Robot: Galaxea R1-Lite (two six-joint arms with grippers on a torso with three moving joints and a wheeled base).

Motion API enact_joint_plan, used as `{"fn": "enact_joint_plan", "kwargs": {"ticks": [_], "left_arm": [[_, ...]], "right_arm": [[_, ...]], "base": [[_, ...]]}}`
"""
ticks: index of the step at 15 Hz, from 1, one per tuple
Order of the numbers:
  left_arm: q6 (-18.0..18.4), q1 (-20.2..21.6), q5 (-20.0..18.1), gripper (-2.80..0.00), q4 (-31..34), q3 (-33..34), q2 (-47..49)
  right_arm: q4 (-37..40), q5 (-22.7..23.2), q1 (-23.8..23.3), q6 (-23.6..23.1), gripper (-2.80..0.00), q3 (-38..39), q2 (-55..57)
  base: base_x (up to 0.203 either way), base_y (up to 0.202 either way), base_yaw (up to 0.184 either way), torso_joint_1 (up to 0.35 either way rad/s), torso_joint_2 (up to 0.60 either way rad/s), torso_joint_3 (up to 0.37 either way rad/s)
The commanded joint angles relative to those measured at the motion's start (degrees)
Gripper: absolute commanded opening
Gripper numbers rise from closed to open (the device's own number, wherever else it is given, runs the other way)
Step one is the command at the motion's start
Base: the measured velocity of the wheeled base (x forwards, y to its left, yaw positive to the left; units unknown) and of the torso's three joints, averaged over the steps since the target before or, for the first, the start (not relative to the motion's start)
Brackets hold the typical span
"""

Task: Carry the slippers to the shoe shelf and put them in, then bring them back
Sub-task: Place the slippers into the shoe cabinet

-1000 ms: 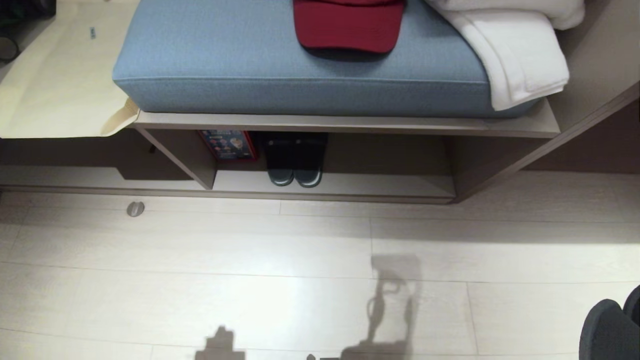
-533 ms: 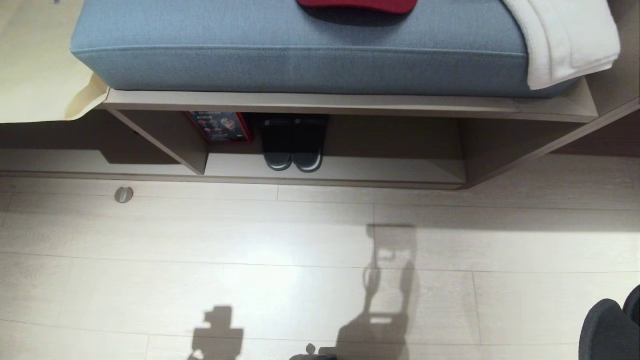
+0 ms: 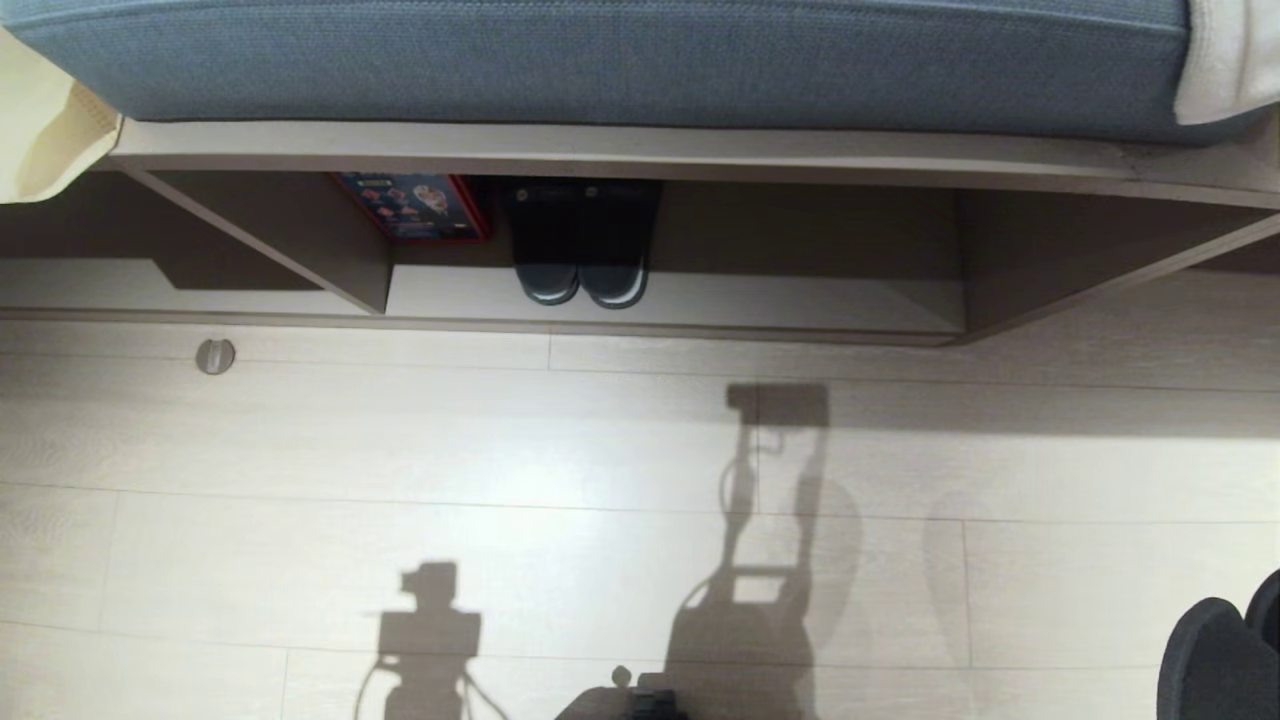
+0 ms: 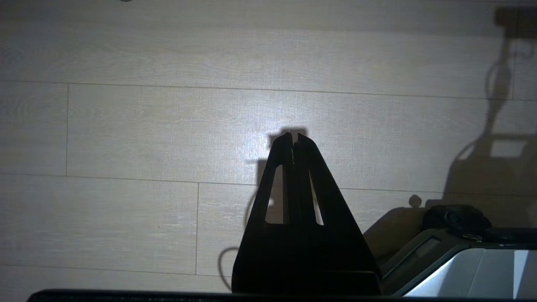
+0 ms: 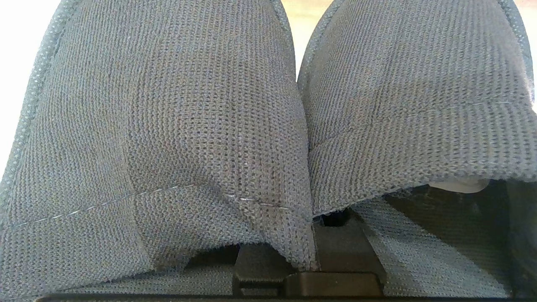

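Hanging right in front of the right wrist camera are the slippers [image 5: 168, 126], a pair of flat dark grey slides with knitted mesh straps, side by side and touching along their inner edges. The right pincer [image 5: 333, 228] shows only as a black block beneath them. It is pressed together on the slippers, which hide its tips.

In the head view, the shoe shelf [image 3: 680, 305], a low wide cubby of light beige wood-grain laminate with a pale base board and slanting divider panels, runs across at twelve o'clock. A thick blue fabric cushion [image 3: 640, 60] lies on its top board. A white folded towel [image 3: 1235, 60] sits at the cushion's two o'clock end, and a cream sheet [image 3: 40, 140] hangs at ten o'clock.

Inside the middle compartment stand a red and blue printed box [image 3: 415, 205] and, just beside it, a dark closed-toe pair of shoes with white sole rims [image 3: 580, 250], toes pointing out. The slippers are not in the shelf.

A small round metal disc [image 3: 215, 356] lies on the pale plank floor [image 3: 400, 450] at nine o'clock. A dark rounded shape [image 3: 1210, 655] sits at the five o'clock corner, and I cannot tell what it is.

The left pincer [image 4: 293, 136] hangs over bare floor with its black fingers together and nothing between them.
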Motion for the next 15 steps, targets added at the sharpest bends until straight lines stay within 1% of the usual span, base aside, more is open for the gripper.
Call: {"fn": "enact_joint_plan", "kwargs": {"ticks": [1, 15], "left_arm": [[-0.03, 0.0, 0.0, -2.8, 0.0, 0.0, 0.02], [-0.03, 0.0, 0.0, -2.8, 0.0, 0.0, 0.02]], "right_arm": [[0.01, 0.04, 0.02, -0.05, -2.8, 0.09, 0.01], [0.05, 0.04, 0.02, -0.05, -2.8, 0.09, 0.09]], "base": [[0.0, 0.0, 0.0, 0.001, 0.0, -0.211], [0.0, 0.0, 0.0, 0.004, 0.0, -0.197]]}}
